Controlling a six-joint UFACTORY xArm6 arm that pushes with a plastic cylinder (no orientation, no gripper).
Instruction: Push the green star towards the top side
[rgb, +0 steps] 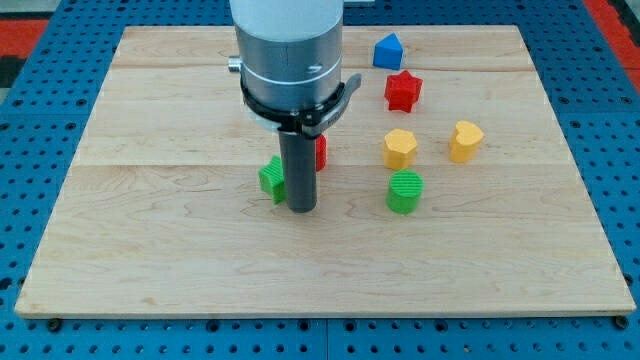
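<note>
The green star (271, 179) lies on the wooden board (150, 240), a little left of the middle, partly hidden by the rod. My tip (302, 208) rests on the board right beside the star, at its right and slightly toward the view's bottom, touching or nearly touching it. A red block (320, 152) is mostly hidden behind the rod, just above and right of the tip; its shape cannot be made out.
A green cylinder (405, 192) stands right of the tip. A yellow hexagon (399, 148) lies just above it in the view, and a yellow heart-like block (465, 140) lies further right. A red star (403, 91) and a blue block (388, 51) sit near the view's top.
</note>
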